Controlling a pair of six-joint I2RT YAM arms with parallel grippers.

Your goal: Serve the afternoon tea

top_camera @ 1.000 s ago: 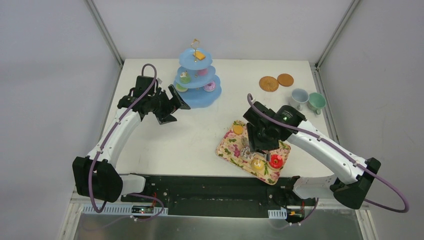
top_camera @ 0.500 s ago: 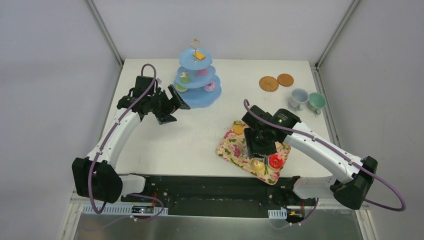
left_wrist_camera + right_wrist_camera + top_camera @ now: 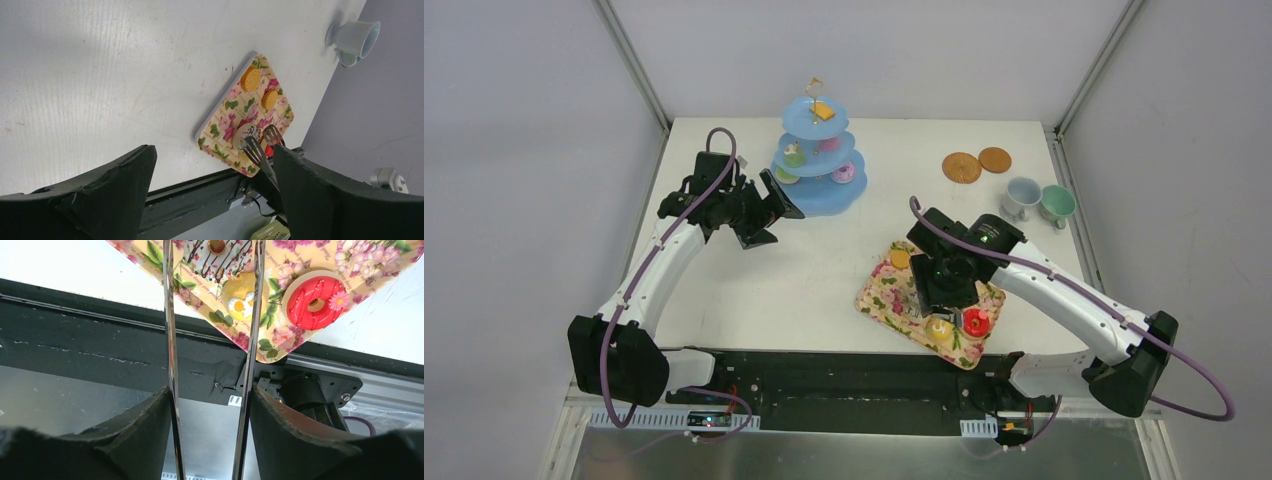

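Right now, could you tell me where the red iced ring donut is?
In the top view, the red iced ring donut lies on the flowered rectangular tray's near right corner, beside a yellow sweet.

Flowered rectangular tray (image 3: 879, 296) sits at the table's near edge, right of centre — red iced ring donut (image 3: 975, 321) on its near corner, orange round biscuit (image 3: 900, 258) at its far one. Blue three-tiered stand (image 3: 819, 195) stands behind, leftward — two brown woven round coasters (image 3: 962, 167) far right.

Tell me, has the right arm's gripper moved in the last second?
Yes. The right gripper shifted slightly nearer, toward the yellow sweet on the flowered rectangular tray, which stayed put.
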